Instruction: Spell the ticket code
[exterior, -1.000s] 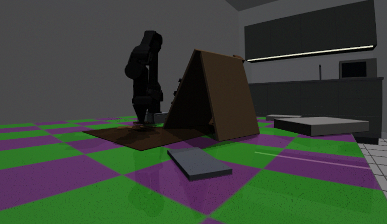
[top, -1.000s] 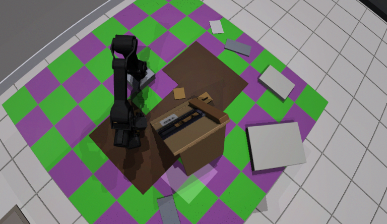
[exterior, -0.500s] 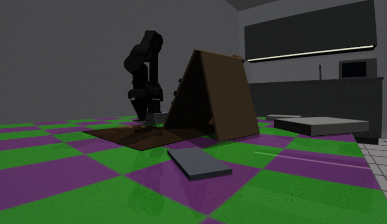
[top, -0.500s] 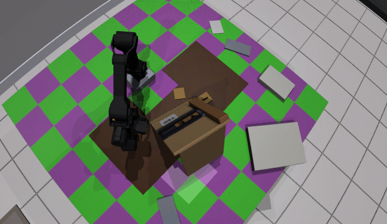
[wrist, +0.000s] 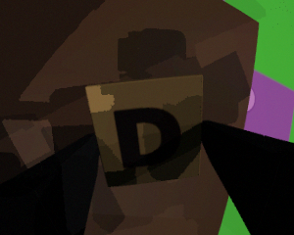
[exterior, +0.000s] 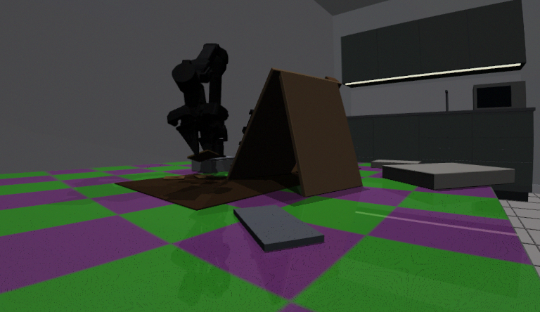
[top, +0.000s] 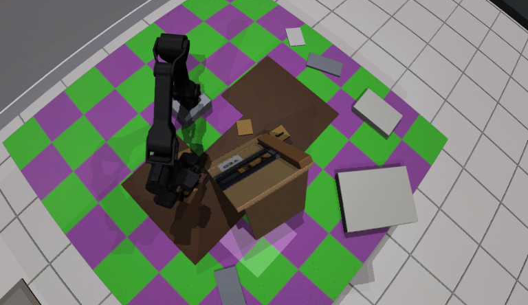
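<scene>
My gripper is shut on the D tile, held above the brown mat beside the board. In the wrist view the D reads upright, slightly turned. The dark rail crosses the sloping board and holds tan tiles in its middle and far part; their letters are unclear. Its near end faces my gripper. The ticket lies above it, its small print appearing inverted. Loose tiles lie on the mat, partly hidden by my hand in the top view.
A loose tan tile lies behind the board, and another marked tile is by its far corner. A brown bar crosses the board's far end. Pale slabs and grey slabs lie around.
</scene>
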Controlling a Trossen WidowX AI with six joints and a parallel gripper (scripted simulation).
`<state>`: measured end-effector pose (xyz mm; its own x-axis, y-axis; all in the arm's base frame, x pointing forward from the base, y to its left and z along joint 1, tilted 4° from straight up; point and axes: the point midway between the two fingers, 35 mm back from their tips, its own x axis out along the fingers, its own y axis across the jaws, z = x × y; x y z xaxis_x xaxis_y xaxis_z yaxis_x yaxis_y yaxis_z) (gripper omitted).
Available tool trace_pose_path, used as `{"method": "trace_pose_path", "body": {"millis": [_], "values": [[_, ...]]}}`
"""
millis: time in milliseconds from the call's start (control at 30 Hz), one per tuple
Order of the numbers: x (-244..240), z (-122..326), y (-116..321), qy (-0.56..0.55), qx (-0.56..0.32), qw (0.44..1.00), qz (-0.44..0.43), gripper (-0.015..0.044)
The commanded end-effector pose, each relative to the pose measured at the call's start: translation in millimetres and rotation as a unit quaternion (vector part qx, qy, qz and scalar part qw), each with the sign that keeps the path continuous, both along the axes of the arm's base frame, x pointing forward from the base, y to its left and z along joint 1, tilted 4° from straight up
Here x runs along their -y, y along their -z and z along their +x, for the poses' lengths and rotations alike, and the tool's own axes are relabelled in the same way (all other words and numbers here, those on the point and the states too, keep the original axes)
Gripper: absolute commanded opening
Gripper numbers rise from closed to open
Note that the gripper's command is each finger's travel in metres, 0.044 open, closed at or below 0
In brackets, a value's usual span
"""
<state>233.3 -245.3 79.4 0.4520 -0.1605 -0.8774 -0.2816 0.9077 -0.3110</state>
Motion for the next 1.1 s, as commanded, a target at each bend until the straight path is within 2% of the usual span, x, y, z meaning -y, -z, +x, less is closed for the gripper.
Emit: {"method": "trace_pose_path", "body": {"millis": [0, 633, 1067], "values": [[1, 7, -12, 0.056, 0.054, 0.997, 0.02, 0.0], [3, 30, -77, 0.225, 0.27, 0.925, 0.143, 0.0], [3, 30, -79, 0.229, 0.277, 0.921, 0.148, 0.0]]}}
